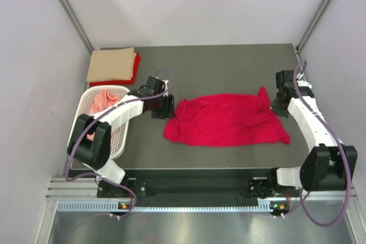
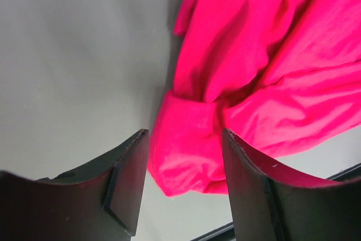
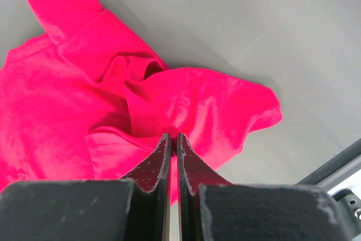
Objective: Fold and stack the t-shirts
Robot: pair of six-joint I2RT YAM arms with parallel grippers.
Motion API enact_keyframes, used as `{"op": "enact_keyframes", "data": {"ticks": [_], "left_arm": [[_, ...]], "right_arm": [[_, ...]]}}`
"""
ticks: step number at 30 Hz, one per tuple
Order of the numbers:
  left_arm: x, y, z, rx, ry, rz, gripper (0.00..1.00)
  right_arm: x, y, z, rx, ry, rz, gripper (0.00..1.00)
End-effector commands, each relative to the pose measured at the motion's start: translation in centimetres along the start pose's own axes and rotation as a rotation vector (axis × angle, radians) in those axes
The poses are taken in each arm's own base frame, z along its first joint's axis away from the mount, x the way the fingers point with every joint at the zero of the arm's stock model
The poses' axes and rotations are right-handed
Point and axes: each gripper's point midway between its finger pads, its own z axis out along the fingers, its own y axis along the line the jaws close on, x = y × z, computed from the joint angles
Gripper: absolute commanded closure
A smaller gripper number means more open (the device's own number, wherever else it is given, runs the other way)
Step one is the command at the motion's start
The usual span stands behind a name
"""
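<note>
A bright crimson t-shirt (image 1: 229,121) lies crumpled in the middle of the table, one corner peaking toward the back right. My left gripper (image 1: 163,110) hangs open at the shirt's left edge. In the left wrist view its jaws (image 2: 185,136) straddle a rolled fold of the cloth (image 2: 192,156) without closing on it. My right gripper (image 1: 279,107) is shut at the shirt's right edge. Its tips (image 3: 173,136) meet a crease of the cloth (image 3: 186,100), and a pinch cannot be made out. A tan t-shirt (image 1: 111,64) lies folded on a red one (image 1: 132,75) at the back left.
A white mesh basket (image 1: 123,135) stands at the left edge beside the left arm, with a salmon pink shirt (image 1: 103,101) in it. Grey walls close in the table on three sides. The table's front edge and a metal rail (image 1: 200,190) run along the near side.
</note>
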Motion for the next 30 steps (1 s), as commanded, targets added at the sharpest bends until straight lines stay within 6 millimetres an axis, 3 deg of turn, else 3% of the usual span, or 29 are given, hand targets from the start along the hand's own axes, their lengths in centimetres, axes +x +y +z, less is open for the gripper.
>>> {"op": "enact_keyframes", "data": {"ticks": [1,6,13,18,20,21,22,24,26,27,28,29,30], "left_arm": [[-2.8,-0.9,-0.2,0.014,-0.059,0.043,0.41],[-2.0,-0.2,0.8,-0.018,-0.003,0.028,0.44],[-0.4,0.0,2.4,0.001,0.038,-0.004,0.44],[-0.4,-0.3,3.3,0.019,0.051,-0.001,0.48],[-0.2,0.1,3.7,-0.003,0.073,-0.003,0.56],[-0.2,0.2,3.7,-0.009,0.074,0.001,0.65],[-0.3,0.3,3.8,-0.012,0.076,0.000,0.84],[-0.6,0.2,3.8,-0.015,0.068,-0.003,1.00],[-1.9,0.0,3.2,-0.029,0.040,-0.003,1.00],[-2.6,0.0,2.9,-0.043,0.031,-0.005,1.00],[-4.9,-0.2,2.2,-0.073,-0.025,0.001,1.00],[-5.8,-0.3,1.7,-0.090,-0.046,0.001,1.00],[-6.3,-0.1,1.0,-0.117,-0.049,0.000,1.00]], "right_arm": [[-1.4,0.1,-0.8,-0.057,-0.085,0.005,1.00],[-1.8,0.2,-1.2,-0.075,-0.108,0.010,1.00],[-3.3,2.3,-1.9,-0.139,-0.116,0.029,1.00],[-4.4,3.6,-1.8,-0.156,-0.117,0.037,1.00],[-4.5,4.0,-1.7,-0.161,-0.109,0.035,1.00],[-4.6,4.1,-1.7,-0.163,-0.111,0.038,1.00],[-4.9,4.3,-1.9,-0.170,-0.116,0.042,1.00],[-5.6,4.8,-2.1,-0.186,-0.136,0.047,1.00],[-6.5,5.7,-2.1,-0.205,-0.150,0.045,1.00],[-7.9,6.5,-2.9,-0.228,-0.180,0.046,1.00],[-8.8,6.4,-3.0,-0.218,-0.188,0.053,1.00],[-9.8,6.3,-2.5,-0.198,-0.185,0.064,1.00],[-12.2,6.7,-4.0,-0.217,-0.226,0.087,1.00]]}}
